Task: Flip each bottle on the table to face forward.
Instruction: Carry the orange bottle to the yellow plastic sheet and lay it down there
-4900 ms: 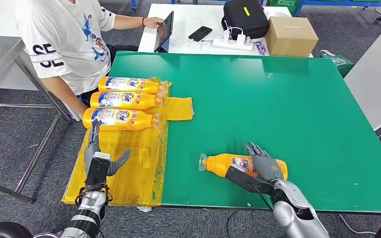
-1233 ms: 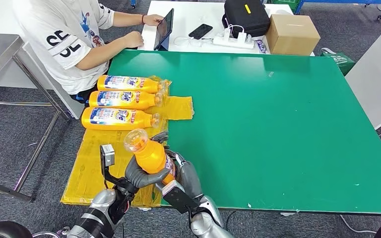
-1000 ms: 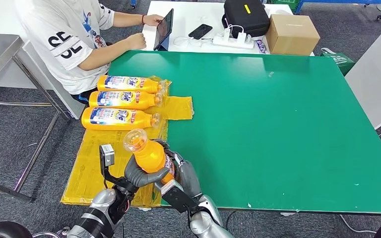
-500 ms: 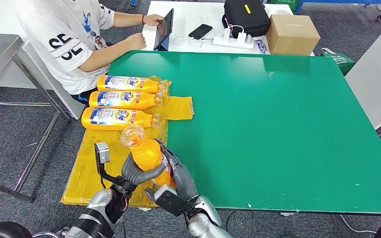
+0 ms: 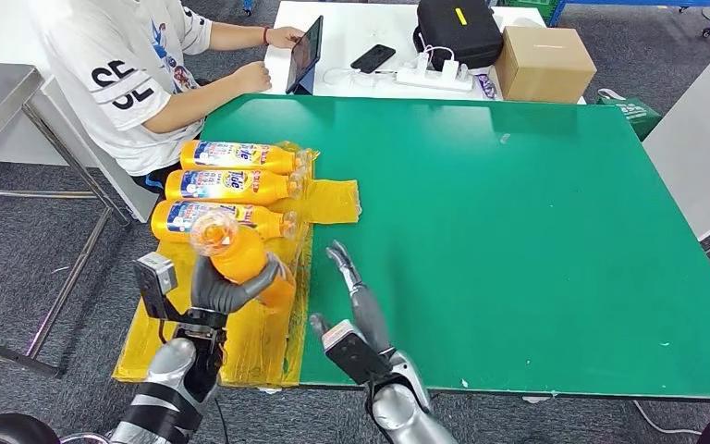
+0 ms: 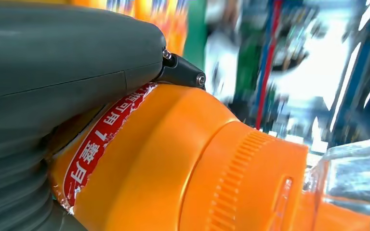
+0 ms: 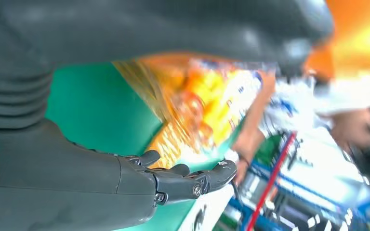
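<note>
A: From the head view, we have the left hand [image 5: 214, 289] wrapped around the bottle [image 5: 240, 261], cap end tipped up toward us, held above the yellow plastic sheet [image 5: 185, 342] just short of the three laid bottles [image 5: 226, 185]. The right hand [image 5: 356, 301] is flat over the green table [image 5: 518, 231], fingers spread, holding nothing.

B: So one hand carries it alone. If we lower it at this tilt, it could knock the nearest laid bottle [image 5: 240, 218] out of line, or slide on that crinkled sheet.

A: In the left wrist view, a finger [image 6: 67, 57] presses on the torn red label [image 6: 101, 144] just behind the orange cap [image 6: 250, 187]. We judge that grip high and on slick film; the body could swing or slip.

B: The right wrist view is blurred, but we see the fingers [image 7: 183, 180] held straight out, apart from anything. They are too far to catch a drop, we think.
</note>
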`<action>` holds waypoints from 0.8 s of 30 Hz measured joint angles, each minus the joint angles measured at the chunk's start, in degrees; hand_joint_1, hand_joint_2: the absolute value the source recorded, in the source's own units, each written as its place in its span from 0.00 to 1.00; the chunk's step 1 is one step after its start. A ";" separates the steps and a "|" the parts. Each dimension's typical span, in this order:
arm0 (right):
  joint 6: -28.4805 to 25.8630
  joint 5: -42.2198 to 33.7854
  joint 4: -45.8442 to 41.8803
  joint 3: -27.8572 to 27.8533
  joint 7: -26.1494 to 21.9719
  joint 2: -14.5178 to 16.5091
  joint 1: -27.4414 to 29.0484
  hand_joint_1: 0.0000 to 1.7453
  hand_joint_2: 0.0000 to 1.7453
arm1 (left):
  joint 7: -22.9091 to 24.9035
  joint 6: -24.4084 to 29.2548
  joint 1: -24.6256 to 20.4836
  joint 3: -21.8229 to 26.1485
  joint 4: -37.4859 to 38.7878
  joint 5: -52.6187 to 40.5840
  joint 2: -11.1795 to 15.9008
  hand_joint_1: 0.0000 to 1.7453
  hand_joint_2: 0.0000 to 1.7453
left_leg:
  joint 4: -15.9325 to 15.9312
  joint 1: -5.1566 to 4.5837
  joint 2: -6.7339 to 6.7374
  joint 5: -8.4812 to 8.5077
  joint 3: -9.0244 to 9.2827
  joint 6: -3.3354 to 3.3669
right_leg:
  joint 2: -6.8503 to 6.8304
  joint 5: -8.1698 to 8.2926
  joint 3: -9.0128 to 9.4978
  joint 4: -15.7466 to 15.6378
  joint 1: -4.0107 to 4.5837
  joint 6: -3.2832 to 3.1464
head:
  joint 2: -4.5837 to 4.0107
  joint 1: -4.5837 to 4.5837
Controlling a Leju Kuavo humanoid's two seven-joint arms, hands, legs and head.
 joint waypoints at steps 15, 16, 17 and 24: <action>-6.39 -7.78 -18.84 -4.38 -3.34 -0.11 5.84 0.00 0.00 | 0.68 20.97 -0.50 0.65 -6.68 -34.27 2.21 1.00 1.00 | 0.00 -0.01 -0.01 0.00 -0.02 0.00 | 0.00 0.00 -0.01 -0.01 0.00 0.00 | 0.00 0.00; -6.63 -8.43 -19.66 -4.94 -3.49 -0.12 6.03 0.00 0.00 | 1.73 20.50 -0.68 0.36 -6.65 -37.59 3.06 1.00 1.00 | 0.00 0.00 0.00 0.00 -0.01 0.00 | 0.01 0.00 -0.01 -0.01 0.00 0.00 | 0.00 0.00; -6.87 -9.01 -20.50 -5.58 -3.58 -0.13 6.23 0.00 0.00 | 2.73 19.68 -0.85 0.04 -6.60 -40.45 4.05 1.00 1.00 | 0.00 0.00 0.00 0.00 -0.01 0.00 | 0.01 0.00 -0.01 0.00 0.00 0.00 | 0.00 0.00; -6.91 -12.24 -25.86 -11.58 -3.79 -0.32 7.79 0.00 0.00 | 8.74 10.29 -1.27 -3.04 -5.81 -55.07 11.88 1.00 1.00 | 0.00 0.01 0.03 0.00 -0.02 -0.01 | 0.03 -0.01 -0.06 0.00 0.00 -0.01 | 0.00 0.01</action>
